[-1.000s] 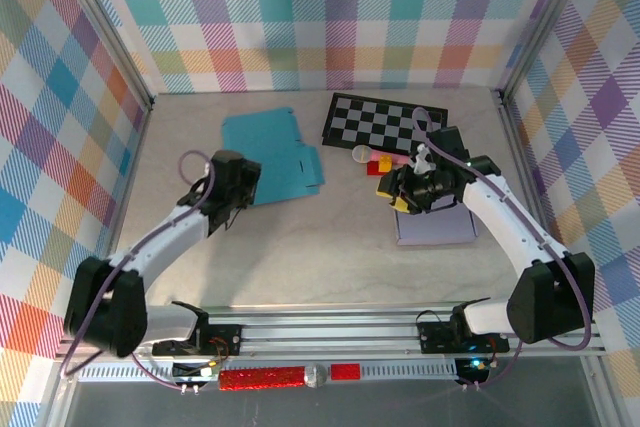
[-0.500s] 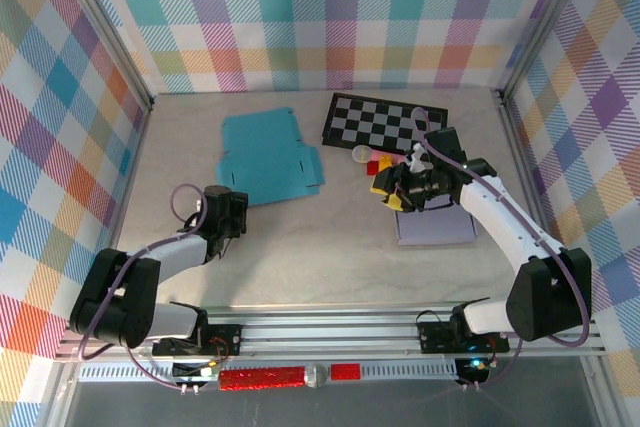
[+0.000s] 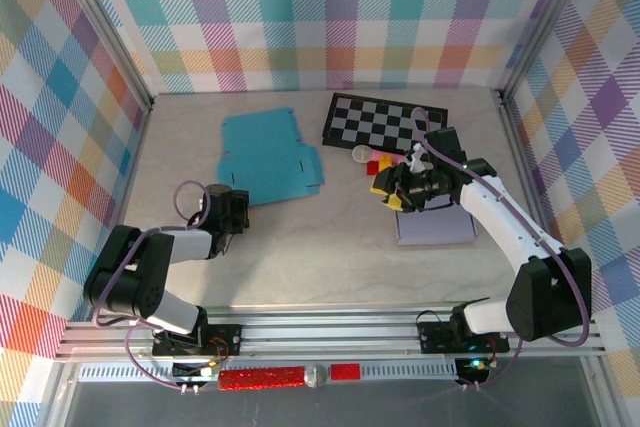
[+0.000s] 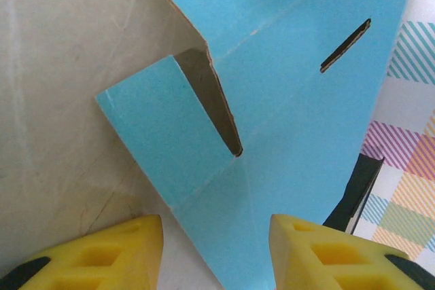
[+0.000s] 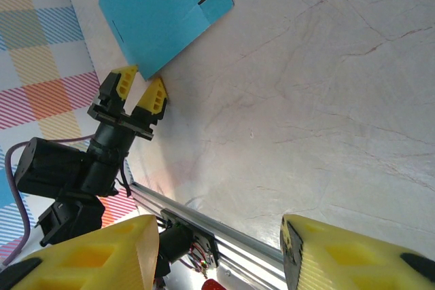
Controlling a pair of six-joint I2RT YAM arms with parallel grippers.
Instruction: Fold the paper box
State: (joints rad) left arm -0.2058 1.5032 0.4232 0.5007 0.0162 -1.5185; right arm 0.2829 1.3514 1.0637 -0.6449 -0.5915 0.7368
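Note:
The paper box (image 3: 270,155) is a flat blue cardboard cutout lying on the table's left half. In the left wrist view one of its flaps (image 4: 166,130) lifts slightly off the sheet (image 4: 299,100). My left gripper (image 3: 232,205) lies low at the box's near-left corner. Its yellow jaws (image 4: 217,256) stand open with the blue corner between them, not pinched. The right wrist view shows that left gripper (image 5: 141,83) straddling the corner of the box (image 5: 160,11). My right gripper (image 3: 392,195) hovers at centre right, and its jaws (image 5: 217,256) are open and empty.
A black-and-white checkerboard (image 3: 385,122) lies at the back. Small toys, a yellow one (image 3: 385,162) among them, sit just in front of it. A lavender sheet (image 3: 440,229) lies under the right arm. Metal frame posts and plaid walls enclose the table.
My left arm has dropped low and drawn back from the box's edge toward the near left, with its jaws a little narrower. The right arm has barely moved.

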